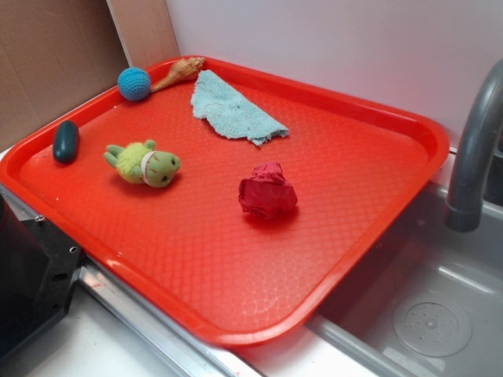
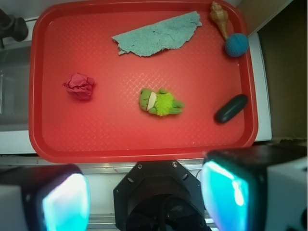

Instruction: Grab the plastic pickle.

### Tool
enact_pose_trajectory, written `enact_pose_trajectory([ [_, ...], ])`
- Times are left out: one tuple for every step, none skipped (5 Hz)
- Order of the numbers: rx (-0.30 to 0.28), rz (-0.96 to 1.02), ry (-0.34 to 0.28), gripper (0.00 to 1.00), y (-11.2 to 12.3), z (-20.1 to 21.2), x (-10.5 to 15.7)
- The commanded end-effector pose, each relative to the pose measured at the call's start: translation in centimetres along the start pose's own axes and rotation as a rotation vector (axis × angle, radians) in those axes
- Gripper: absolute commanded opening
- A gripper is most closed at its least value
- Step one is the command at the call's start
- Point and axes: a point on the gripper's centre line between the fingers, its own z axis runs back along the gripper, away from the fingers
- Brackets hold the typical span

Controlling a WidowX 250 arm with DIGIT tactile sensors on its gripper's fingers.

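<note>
The robot's tool [image 2: 144, 202] hangs released high above the red plastic tray [image 2: 144, 149] — untouched, the smooth dark-green plastic pickle [image 2: 231, 109] lies near its rim.

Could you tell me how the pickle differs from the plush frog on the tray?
The pickle is dark teal-green and smooth; the frog is light green and fuzzy, with limbs and a face. The pickle is a plain oblong and the smaller of the two. It lies near the tray's edge, while the frog lies further in, beside it but apart. Both lie flat on the tray, untouched; the gripper is open, away from both.
</note>
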Motion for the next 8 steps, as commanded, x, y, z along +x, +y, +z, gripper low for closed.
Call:
enact_pose_trajectory([
  [0.0,0.0,0.0,1.0,0.0,0.0,0.0],
  [0.096,0.24,0.142,1.0,5.1,-5.1,2.7],
  [0.053,0.491,0.117,1.0,10.7,-10.0,3.4],
  [0.097,0.739,0.017,1.0,15.7,-13.1,2.1],
  [0.143,0.986,-0.013,1.0,17.4,-16.1,-0.1],
  [0.122,0.985,0.031,1.0,17.7,-18.0,1.0],
  [0.124,0.937,0.087,1.0,17.2,-19.7,2.1],
  [0.144,0.899,0.12,1.0,16.5,-20.7,3.2],
])
